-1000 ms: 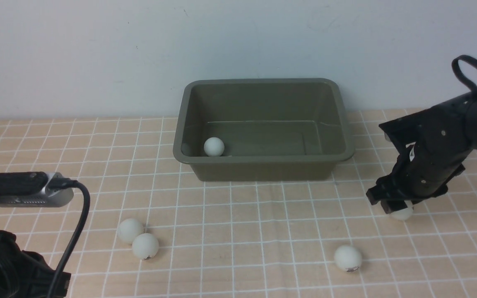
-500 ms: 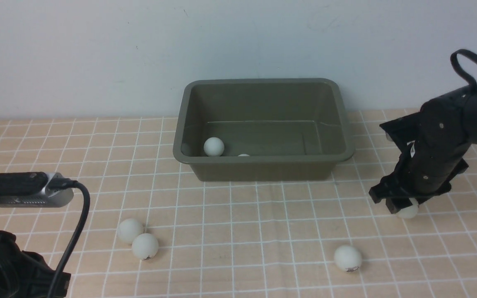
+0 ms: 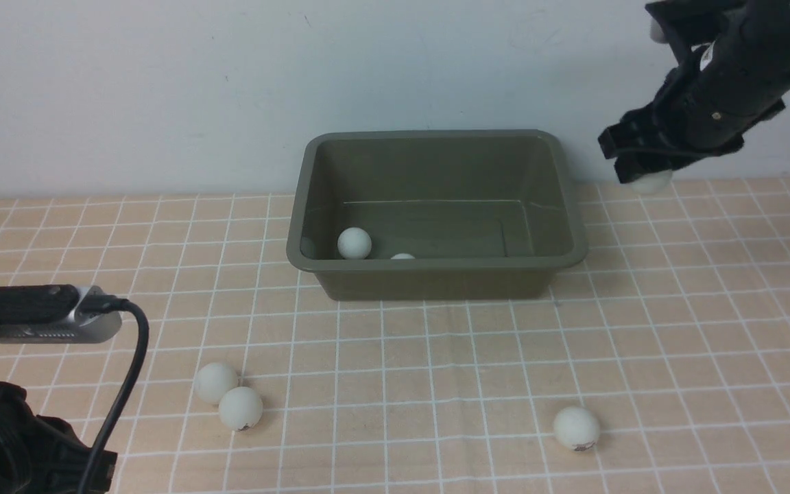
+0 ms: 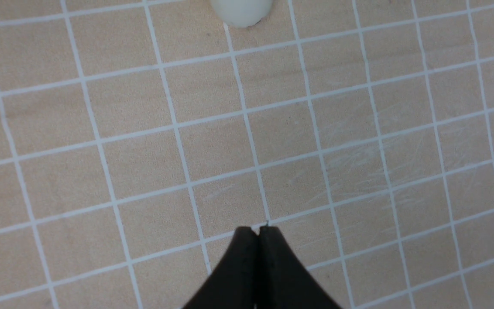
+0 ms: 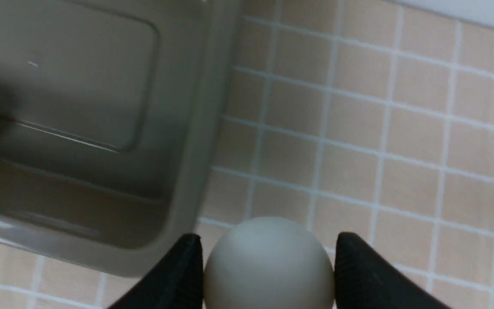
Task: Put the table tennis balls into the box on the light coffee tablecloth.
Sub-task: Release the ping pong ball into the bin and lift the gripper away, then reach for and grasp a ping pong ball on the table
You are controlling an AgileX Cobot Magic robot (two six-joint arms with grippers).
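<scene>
The olive-green box stands at the back middle of the light coffee tablecloth. Inside it lie one table tennis ball and a second, mostly hidden behind the front rim. Two balls touch at front left, and another lies at front right. My right gripper hangs high in the air to the right of the box, shut on a white ball, with the box's wall close beside it. My left gripper is shut and empty over bare cloth, with a ball ahead of it.
A pale wall rises just behind the box. My left arm, with its silver wrist camera and black cable, fills the front left corner.
My right gripper has lifted a ball off the cloth at the right and carried it up and back beside the box. A second ball has rolled into sight inside the box. The left arm is still.
</scene>
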